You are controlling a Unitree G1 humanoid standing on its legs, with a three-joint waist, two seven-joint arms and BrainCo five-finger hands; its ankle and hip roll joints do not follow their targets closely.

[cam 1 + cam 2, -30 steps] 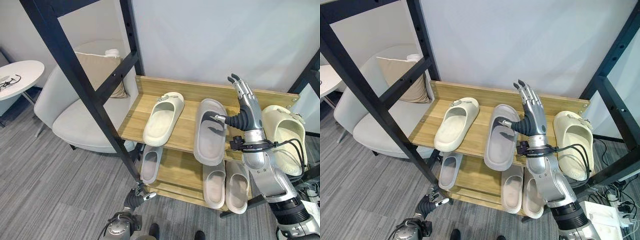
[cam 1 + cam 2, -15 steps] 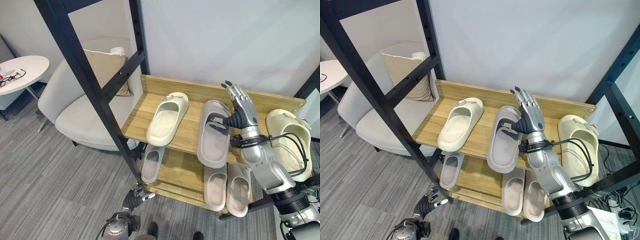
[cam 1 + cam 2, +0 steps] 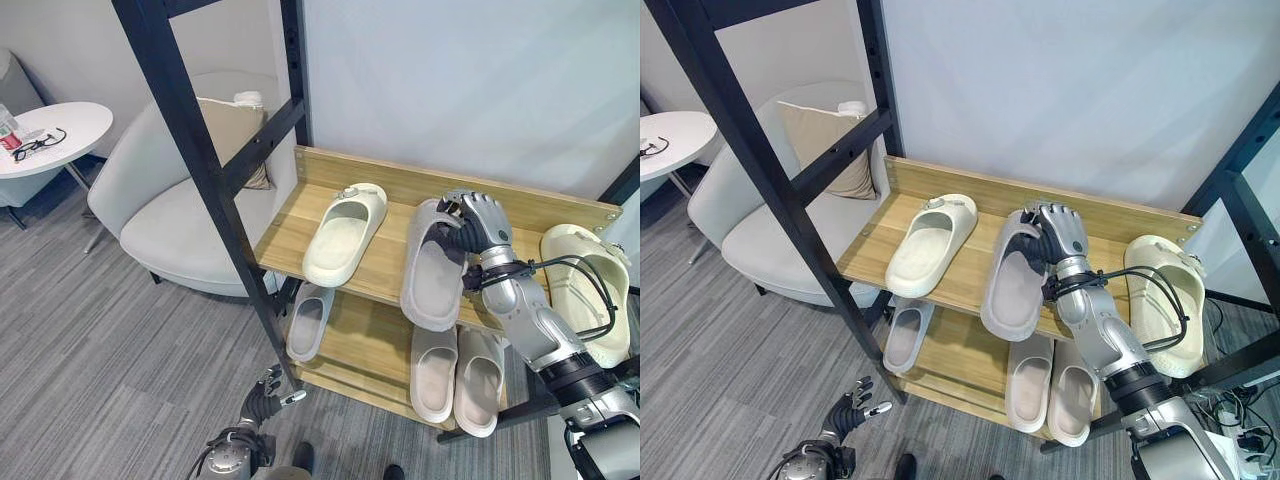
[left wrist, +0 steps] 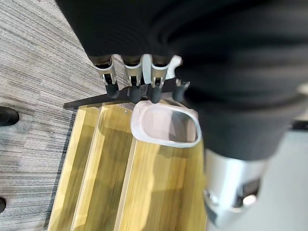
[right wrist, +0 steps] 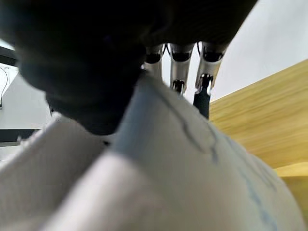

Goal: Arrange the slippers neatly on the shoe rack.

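The right hand (image 3: 478, 222) is curling its fingers over the far, toe end of the grey foam slipper (image 3: 432, 268) lying on the top shelf of the wooden two-tier shoe rack (image 3: 375, 272), between the cream rubber slipper (image 3: 344, 233) and the pale yellow slipper (image 3: 586, 288). The left hand (image 3: 262, 394) is hanging low near the floor, fingers loosely spread.

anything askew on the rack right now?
Yes. On the top shelf the grey slipper overhangs the front edge, with the right robot hand curled over its strap. The cream slipper lies angled; its mate is far right, apart.
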